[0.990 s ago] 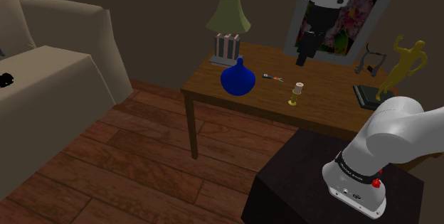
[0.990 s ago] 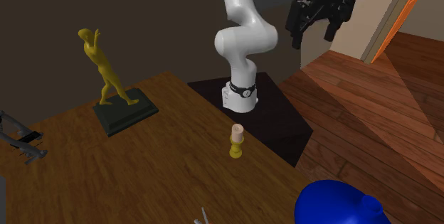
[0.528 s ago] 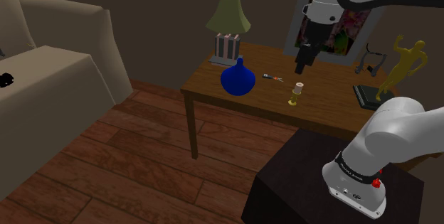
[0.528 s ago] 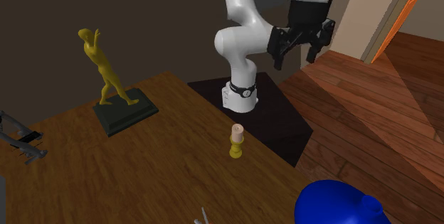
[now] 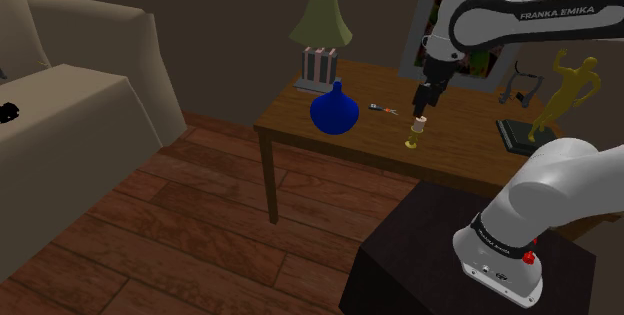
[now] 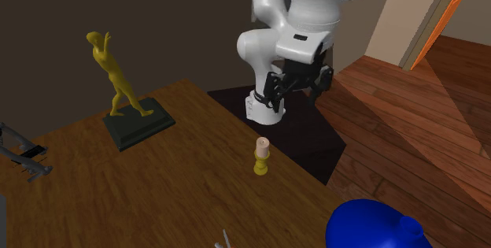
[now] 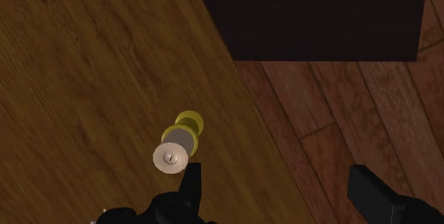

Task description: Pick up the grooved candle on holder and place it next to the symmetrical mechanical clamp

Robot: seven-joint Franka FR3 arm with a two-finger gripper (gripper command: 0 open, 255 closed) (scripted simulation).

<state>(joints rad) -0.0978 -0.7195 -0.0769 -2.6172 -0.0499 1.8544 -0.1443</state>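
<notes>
Misalignment was the main hazard. The pale grooved candle on its small brass-yellow holder (image 5: 416,129) (image 6: 261,157) (image 7: 175,151) stood upright near the edge of the brown wooden table (image 5: 470,151) (image 6: 165,195) on the stand's side. The all-black two-finger gripper (image 5: 421,104) (image 6: 297,94) (image 7: 279,187) hovered above it with its fingers spread wide and nothing between them.

In the wrist view the candle lay just outside one finger (image 7: 191,178), not in the gap, and the gap itself looked down past the table's rim onto floorboards. A straight descent from there would probably have brought that finger onto the candle's top. It could have tipped the candle or pushed it towards the rim, which was close by. The holder's narrow base would offer little resistance, so the hand likely needed a sideways correction first.

The grey symmetrical metal clamp (image 5: 520,80) (image 6: 20,160) rested well apart from the candle, beyond the yellow human figurine on a dark slab base (image 5: 566,88) (image 6: 118,77). A low carry to the clamp risked clipping that figurine. The round blue vase (image 5: 334,110) (image 6: 370,227) stood on the candle's other side, away from that route.
</notes>
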